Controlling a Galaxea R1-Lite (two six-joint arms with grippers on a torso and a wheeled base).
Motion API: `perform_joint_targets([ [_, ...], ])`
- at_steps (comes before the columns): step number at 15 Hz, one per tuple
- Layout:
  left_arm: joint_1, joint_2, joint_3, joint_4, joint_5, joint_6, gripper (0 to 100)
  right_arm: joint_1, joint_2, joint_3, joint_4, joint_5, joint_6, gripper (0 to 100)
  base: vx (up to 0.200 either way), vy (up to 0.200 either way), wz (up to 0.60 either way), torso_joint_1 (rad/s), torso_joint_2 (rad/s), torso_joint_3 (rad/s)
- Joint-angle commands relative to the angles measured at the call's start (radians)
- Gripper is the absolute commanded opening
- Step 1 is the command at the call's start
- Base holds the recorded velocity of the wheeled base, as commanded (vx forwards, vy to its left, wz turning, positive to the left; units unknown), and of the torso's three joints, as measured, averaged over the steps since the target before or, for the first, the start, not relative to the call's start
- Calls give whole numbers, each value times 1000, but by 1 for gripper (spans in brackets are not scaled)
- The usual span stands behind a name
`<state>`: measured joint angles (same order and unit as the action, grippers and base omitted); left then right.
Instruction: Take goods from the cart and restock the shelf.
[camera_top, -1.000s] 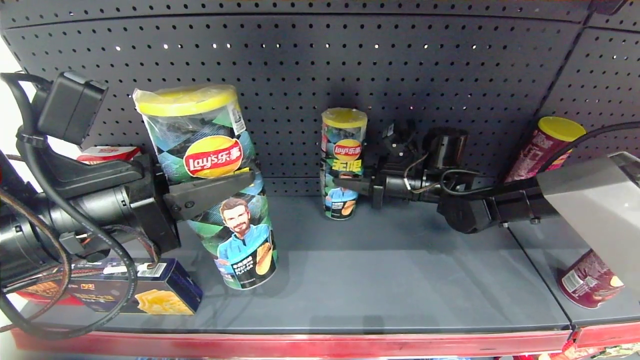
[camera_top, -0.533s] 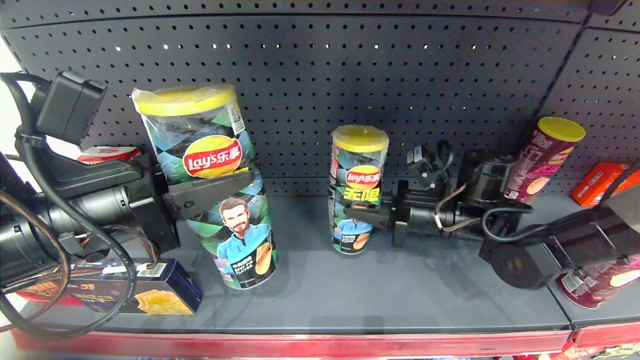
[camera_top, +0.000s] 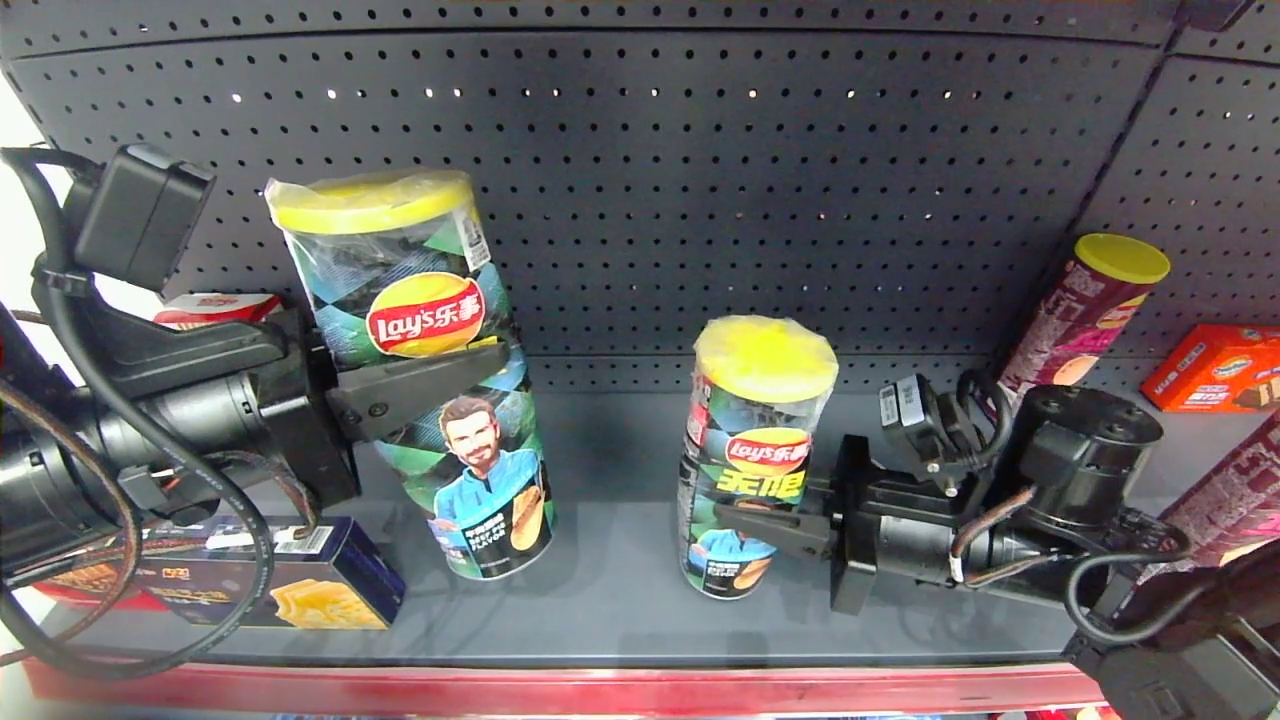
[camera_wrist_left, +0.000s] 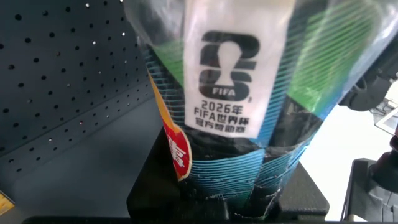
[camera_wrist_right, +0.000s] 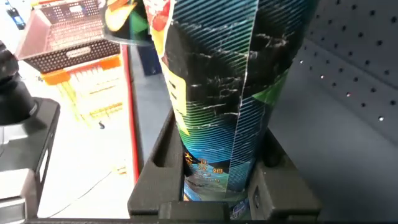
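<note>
We are loaded on both sides.
Left tool (camera_top: 432, 385) pinches left can (camera_top: 420, 320), right tool (camera_top: 748, 520) pinches right can (camera_top: 762, 450); both upright, shelf (camera_top: 620, 590) directly beneath.

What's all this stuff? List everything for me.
left chip can: one, green-blue with yellow lid, shelf's left.
right chip can: one, same colours, shelf's front middle.
maroon cans: two, yellow-lidded one leaning at back right, another at right edge.
orange box: one, far right.
dark blue box: one, front left.
red-white box: one, back left.
shelf: one, grey, red front edge.
cart: one, orange frame, beside shelf.
left gripper: one, black, shut on left chip can.
right gripper: one, black, shut on right chip can.
</note>
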<state>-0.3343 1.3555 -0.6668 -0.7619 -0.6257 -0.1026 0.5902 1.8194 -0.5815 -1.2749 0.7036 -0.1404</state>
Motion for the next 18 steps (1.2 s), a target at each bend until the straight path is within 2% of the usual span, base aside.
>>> perform_joint_targets([
  [1,0,-1,0,0,0,0,0,-1,21,38,-21,0,1,0,0,0,0,0,0,0],
  [13,1,-1,16,0,0,0,0,0,98,51,-66,-1,-5,0,0,0,0,0,0,0],
  [14,1,-3,16,0,0,0,0,0,104,55,-70,0,-7,100,0,0,0,0,0,0],
  [18,1,-4,18,0,0,0,0,-6,69,71,-81,-50,-8,100,0,0,0,0,0,0],
])
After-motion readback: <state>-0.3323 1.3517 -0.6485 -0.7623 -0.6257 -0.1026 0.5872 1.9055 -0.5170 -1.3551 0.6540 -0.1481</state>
